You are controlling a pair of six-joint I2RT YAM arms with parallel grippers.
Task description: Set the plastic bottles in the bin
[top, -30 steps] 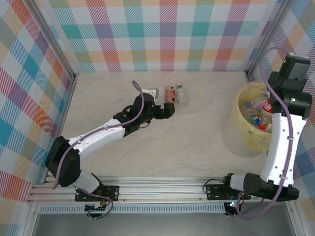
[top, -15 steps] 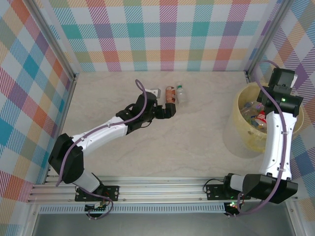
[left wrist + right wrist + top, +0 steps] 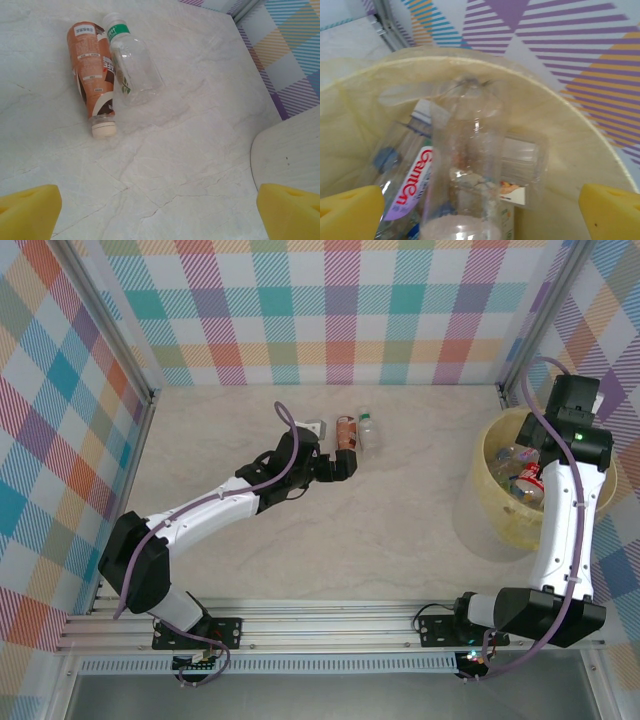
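Two plastic bottles lie side by side on the table: one with an orange label [image 3: 92, 75] [image 3: 346, 430] and a clear one with a green band [image 3: 132, 65] [image 3: 368, 432]. My left gripper [image 3: 160, 215] [image 3: 345, 464] hovers just short of them, open and empty, the orange bottle's pale cap [image 3: 103, 130] pointing at it. The pale-yellow bin [image 3: 500, 510] [image 3: 560, 100] holds several bottles. My right gripper [image 3: 480, 215] stands open above it. A clear bottle [image 3: 465, 150] hangs blurred between the wide-apart yellow pads [image 3: 350, 210], touching neither, over a white-labelled bottle [image 3: 412, 185].
Plaid walls close in the table on three sides, with metal posts at the back corners [image 3: 150, 395] [image 3: 503, 390]. The bin stands against the right wall. A wide stretch of marbled tabletop [image 3: 400, 530] lies between the two arms.
My right gripper has opened over the bin and let go of the clear bottle; its wrist shifted slightly. The left arm crept a little toward the two bottles, then held still.
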